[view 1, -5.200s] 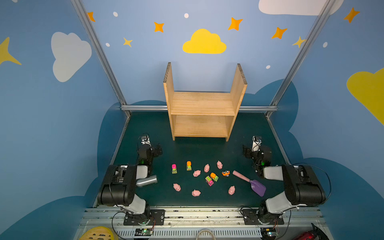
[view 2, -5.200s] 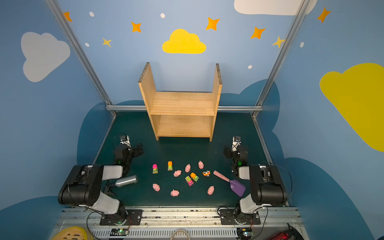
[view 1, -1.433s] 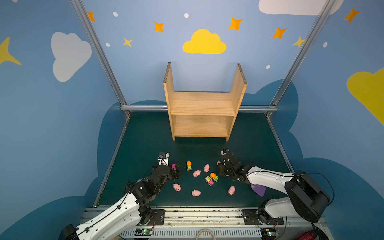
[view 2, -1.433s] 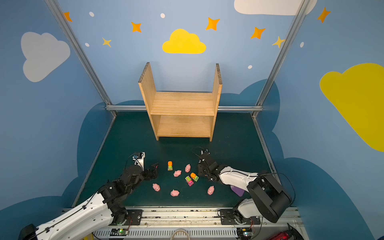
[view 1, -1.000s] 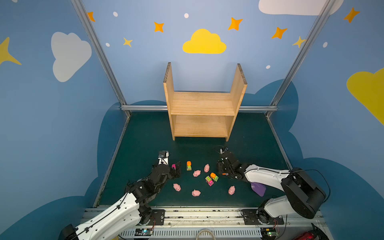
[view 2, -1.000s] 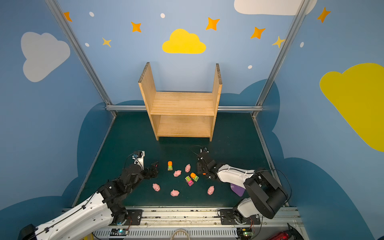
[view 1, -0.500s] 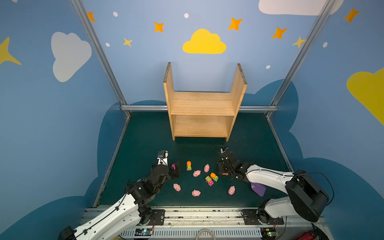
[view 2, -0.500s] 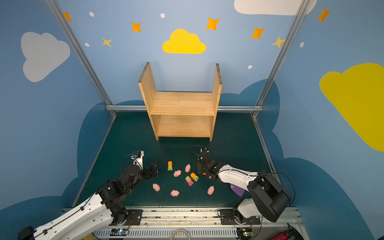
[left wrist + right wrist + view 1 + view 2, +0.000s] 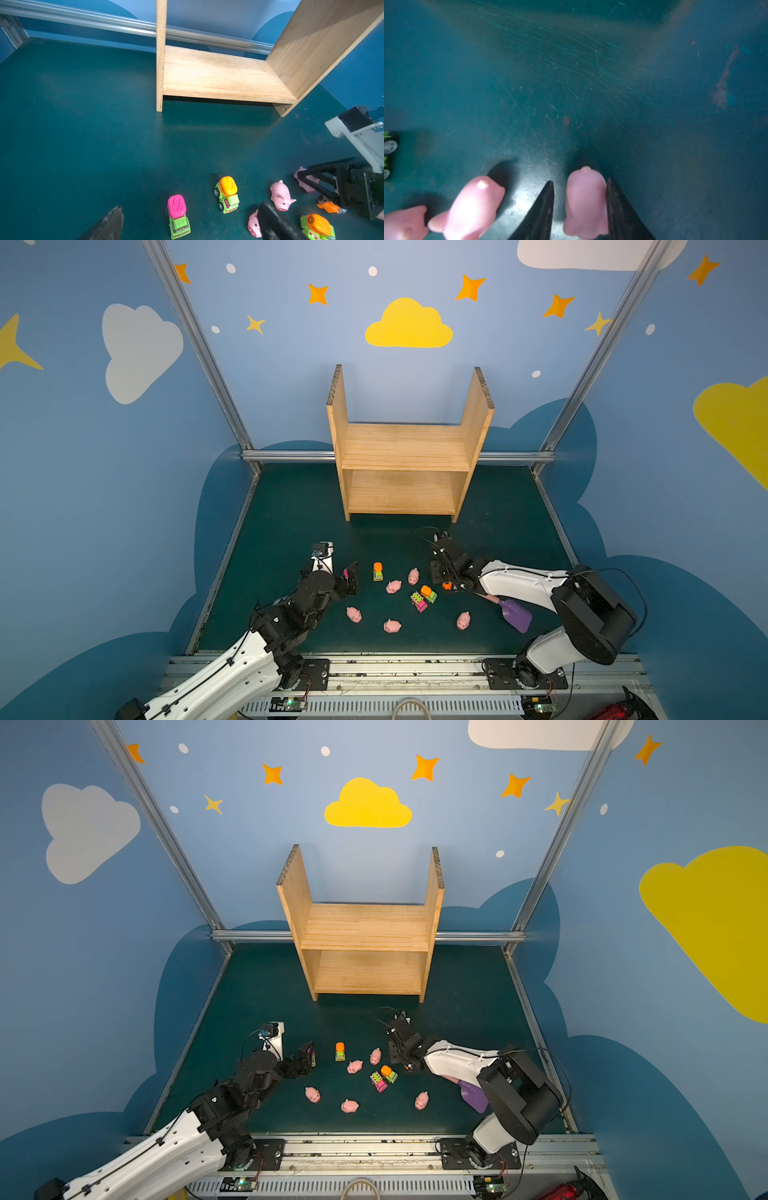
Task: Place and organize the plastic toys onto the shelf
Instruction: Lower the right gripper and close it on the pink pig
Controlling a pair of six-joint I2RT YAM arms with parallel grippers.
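The pine shelf stands at the back with both boards bare. The plastic toys lie on the green mat in front of it. My left gripper is open wide around a pink-topped green truck; neither finger touches it. An orange-topped truck and two pigs lie just to its right. My right gripper straddles one pink pig: one finger touches its side and a narrow gap shows at the other. In both top views that pig is hidden under the right gripper.
Two more small vehicles and a tiny orange one lie mid-mat. Three pigs lie nearer the front edge. A purple scoop lies under the right forearm. Metal rails edge the mat.
Both arms have come from their parked poses at the mat's sides to the toys. In the last second the left arm hardly moved and the right shifted a little to the left; the right jaws have drawn closer round the pig.
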